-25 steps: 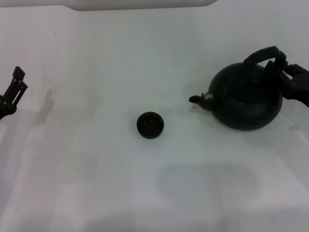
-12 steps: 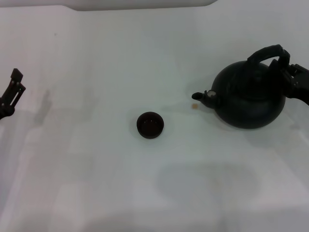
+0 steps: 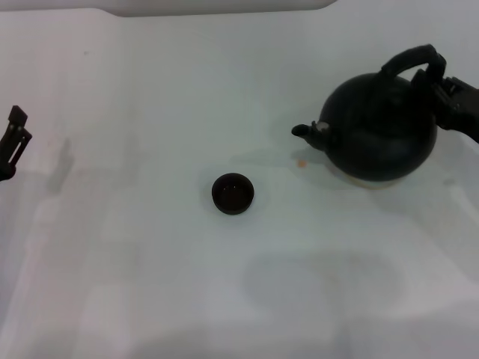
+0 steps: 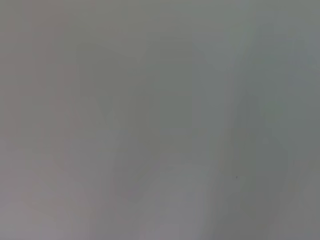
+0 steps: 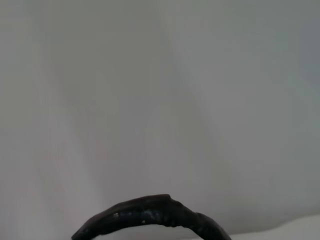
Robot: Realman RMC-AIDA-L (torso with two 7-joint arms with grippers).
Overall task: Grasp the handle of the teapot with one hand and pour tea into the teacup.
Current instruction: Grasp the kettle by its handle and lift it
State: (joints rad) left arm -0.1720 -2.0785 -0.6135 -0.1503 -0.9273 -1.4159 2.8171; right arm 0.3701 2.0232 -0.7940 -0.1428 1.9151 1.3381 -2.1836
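Observation:
The round matte black teapot (image 3: 378, 131) hangs at the right in the head view, lifted off the white table, spout (image 3: 302, 130) pointing left. My right gripper (image 3: 447, 97) is shut on the right end of its arched black handle (image 3: 410, 58). An arc of the handle also shows in the right wrist view (image 5: 150, 215). The tiny dark teacup (image 3: 233, 193) stands upright near the table's middle, left of and nearer than the spout, well apart from it. My left gripper (image 3: 12, 140) is parked at the far left edge.
A small orange spot (image 3: 301, 162) lies on the white table (image 3: 150, 262) below the spout. A pale raised edge (image 3: 217, 6) runs along the far side. The left wrist view shows only plain grey surface.
The teapot has risen off the table and shifted slightly away from me, held by the right gripper. The left gripper has drawn back further toward the left edge. The teacup has not moved.

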